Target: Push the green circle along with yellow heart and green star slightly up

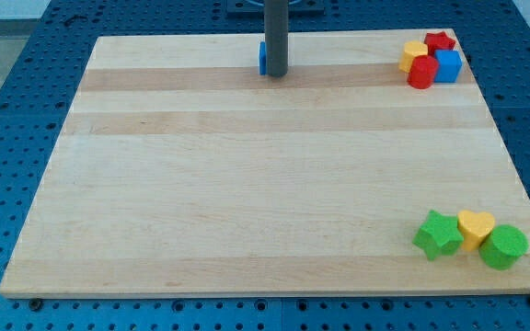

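The green circle [503, 246], the yellow heart [476, 226] and the green star [439, 234] sit touching in a row at the board's bottom right. My tip [276, 74] stands far away near the view's top centre, right against a blue block [262, 57] that it partly hides.
A cluster at the top right corner holds a red star [440, 41], a yellow block [414, 55], a red block [421, 73] and a blue cube [447, 65]. The wooden board [247, 184] lies on a blue perforated table. The green circle is close to the board's right edge.
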